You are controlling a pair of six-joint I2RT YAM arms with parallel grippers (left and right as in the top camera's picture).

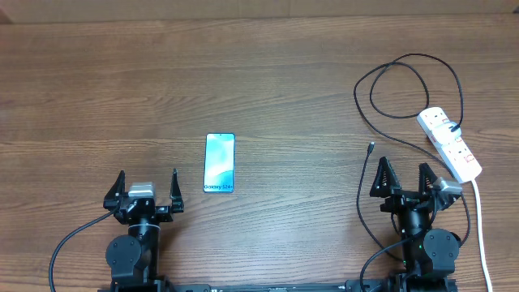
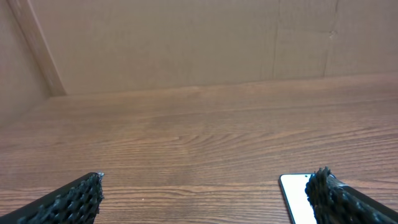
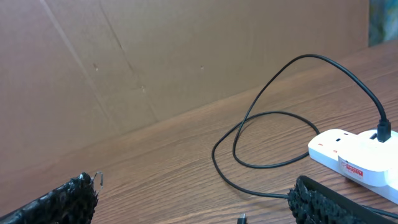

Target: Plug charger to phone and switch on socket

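The phone (image 1: pixel 220 163) lies flat, screen up, at the table's middle left; its corner shows in the left wrist view (image 2: pixel 295 196). The black charger cable (image 1: pixel 379 122) loops at the right, one end plugged into the white socket strip (image 1: pixel 451 144), its free plug tip (image 1: pixel 371 147) lying loose on the table. In the right wrist view the cable (image 3: pixel 249 163) loops before the socket (image 3: pixel 354 155) and the tip (image 3: pixel 241 219) sits at the bottom edge. My left gripper (image 1: pixel 147 186) is open and empty, left of the phone. My right gripper (image 1: pixel 404 178) is open and empty, just below the plug tip.
The socket's thick white cord (image 1: pixel 481 227) runs down the right side past my right arm. A brown cardboard wall (image 2: pixel 186 43) stands along the table's far edge.
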